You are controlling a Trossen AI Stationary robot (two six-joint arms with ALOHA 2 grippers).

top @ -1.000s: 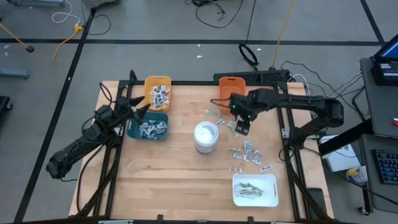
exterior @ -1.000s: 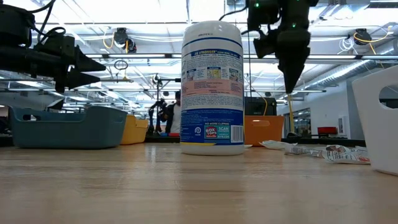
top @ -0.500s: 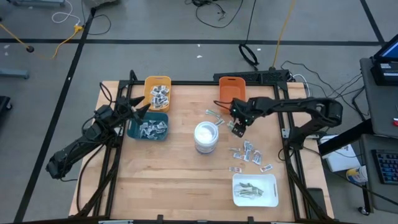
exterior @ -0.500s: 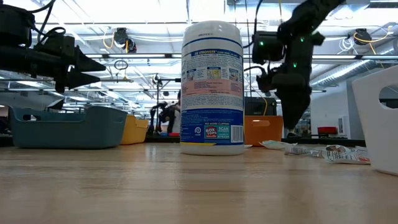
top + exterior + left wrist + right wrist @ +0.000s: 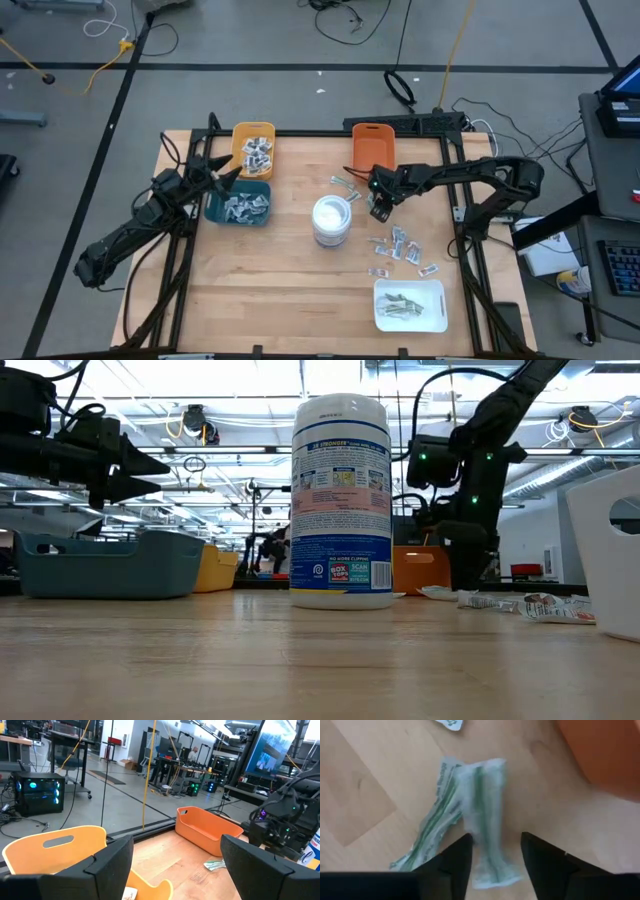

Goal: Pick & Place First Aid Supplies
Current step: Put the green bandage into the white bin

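- Reaching down to the worktop (image 5: 290, 290) just right of its middle, the right gripper (image 5: 379, 209) stands with its jaws apart, astride a pale-green-striped clear paper packet (image 5: 485, 815) lying flat on the wood; whether the fingers (image 5: 451, 865) touch it I cannot tell.
- A second crumpled green-and-white strip packet (image 5: 431, 827) lies against the first one, overlapping its side.
- Toward the far edge, just beyond this gripper, sits the orange plastic bin (image 5: 371, 144).
- A white cylindrical wipes canister (image 5: 331, 220) with a blue-and-pink label stands upright near the worktop's middle, just beside the right gripper.
- More small flat white packets (image 5: 400, 248) are scattered toward the right edge, between the gripper and the white rectangular tray (image 5: 409, 305) at the near right corner, which holds pale strips.
- The left gripper (image 5: 224, 177) hangs above the far left part of the worktop, jaws released and holding nothing, over the edge of the teal plastic bin (image 5: 240, 203), which holds silvery wrappers.
- The yellow plastic bin (image 5: 253, 148) at the far edge, touching the teal one, also holds packets.
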